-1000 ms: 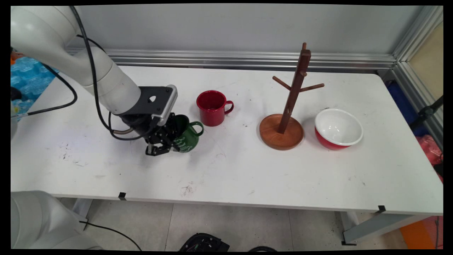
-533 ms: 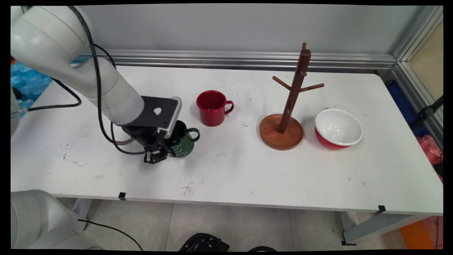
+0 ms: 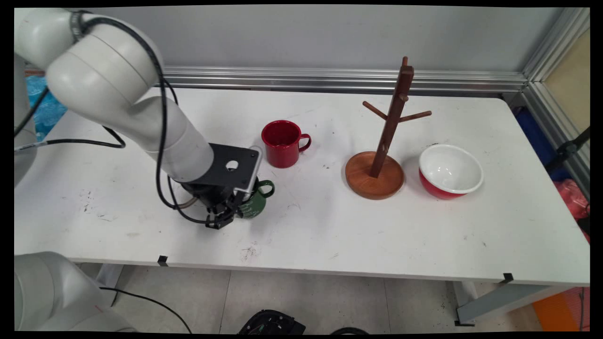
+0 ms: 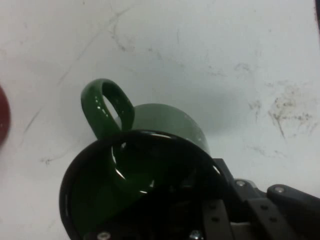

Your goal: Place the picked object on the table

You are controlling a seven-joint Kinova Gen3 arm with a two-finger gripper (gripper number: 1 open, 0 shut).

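Main view, gripper (image 3: 225, 217) clamping green mug (image 3: 256, 203), white table (image 3: 330, 226)

Green mug mostly hidden

The arm's black wrist plate covers most of the green mug (image 3: 256, 202) in the main view; the hand view cuts off its near rim.

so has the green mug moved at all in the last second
Yes. Gripped by the gripper, the green mug has moved toward the table's near edge and sits lower in the main view, farther from the red mug, which hasn't moved.

White table (image 3: 330, 226); on it red mug (image 3: 282, 143), wooden mug tree (image 3: 379, 160), red bowl (image 3: 450, 172).
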